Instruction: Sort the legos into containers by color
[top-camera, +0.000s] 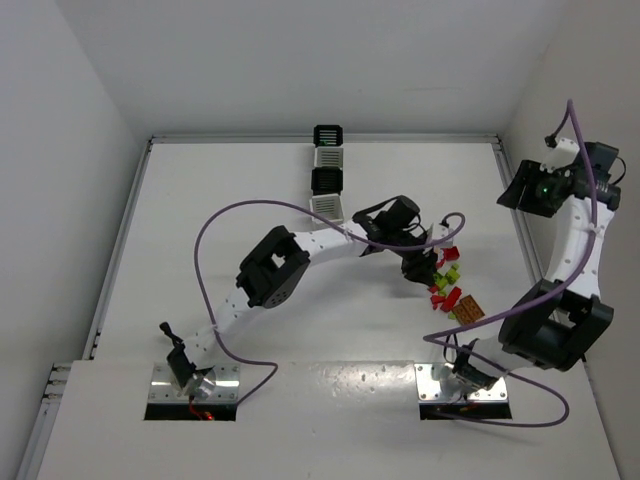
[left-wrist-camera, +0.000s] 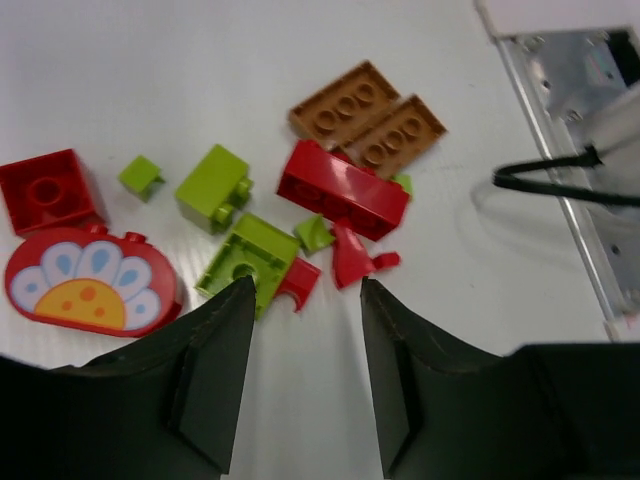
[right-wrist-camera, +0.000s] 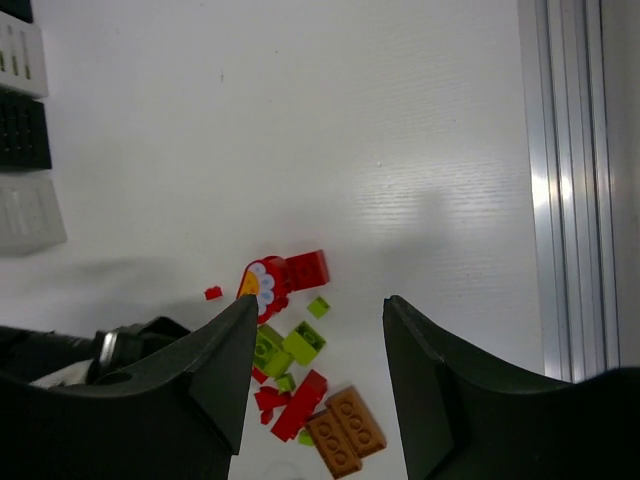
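The legos (top-camera: 450, 285) lie in a loose pile right of centre. My left gripper (top-camera: 418, 268) hovers at the pile's left edge, open and empty. In the left wrist view its fingertips (left-wrist-camera: 240, 300) stand just short of a green brick (left-wrist-camera: 245, 262) and a small red arch (left-wrist-camera: 300, 283). Beyond them lie a long red brick (left-wrist-camera: 345, 190), two orange plates (left-wrist-camera: 368, 118), and a red flower-printed piece (left-wrist-camera: 90, 295). The containers (top-camera: 328, 170) stand in a row at the far centre, black and white alternating. My right gripper (top-camera: 512, 195) is raised at the right, open, looking down on the pile (right-wrist-camera: 295, 350).
The right arm's base plate (left-wrist-camera: 580, 130) and a black cable (left-wrist-camera: 560, 185) lie close to the pile on its near side. A purple cable (top-camera: 230, 225) loops over the left arm. An aluminium rail (right-wrist-camera: 570, 180) runs along the table's right edge.
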